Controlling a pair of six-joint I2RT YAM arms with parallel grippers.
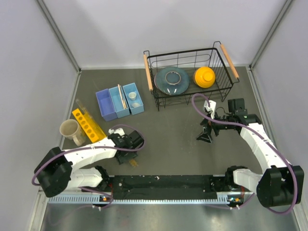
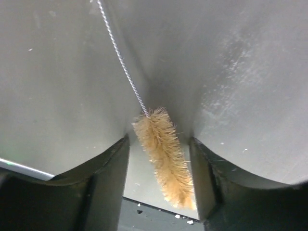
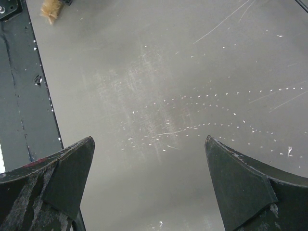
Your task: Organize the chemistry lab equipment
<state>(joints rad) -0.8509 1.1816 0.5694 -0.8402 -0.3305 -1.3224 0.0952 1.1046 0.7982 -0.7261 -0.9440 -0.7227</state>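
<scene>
A wire brush [image 2: 163,159] with amber bristles and a twisted wire handle [image 2: 122,62] lies on the grey table near the front edge. My left gripper [image 2: 160,142] is down over it, one dark finger [image 2: 106,183] on each side of the bristles; the jaws are open, with a gap still showing on the left. From above, the left gripper [image 1: 129,144] covers most of the brush [image 1: 134,163]. A tan wooden stick [image 1: 121,96] and a small white dish [image 1: 135,104] lie in the light-blue bins [image 1: 107,105]. My right gripper [image 1: 206,136] hangs open over bare table.
A yellow tube rack [image 1: 88,125] and a beige cup [image 1: 70,131] stand at the left. A black wire basket [image 1: 150,72] at the back holds a blue-grey plate [image 1: 171,80] and a yellow bowl [image 1: 204,76]. The black base rail [image 1: 163,183] runs along the front.
</scene>
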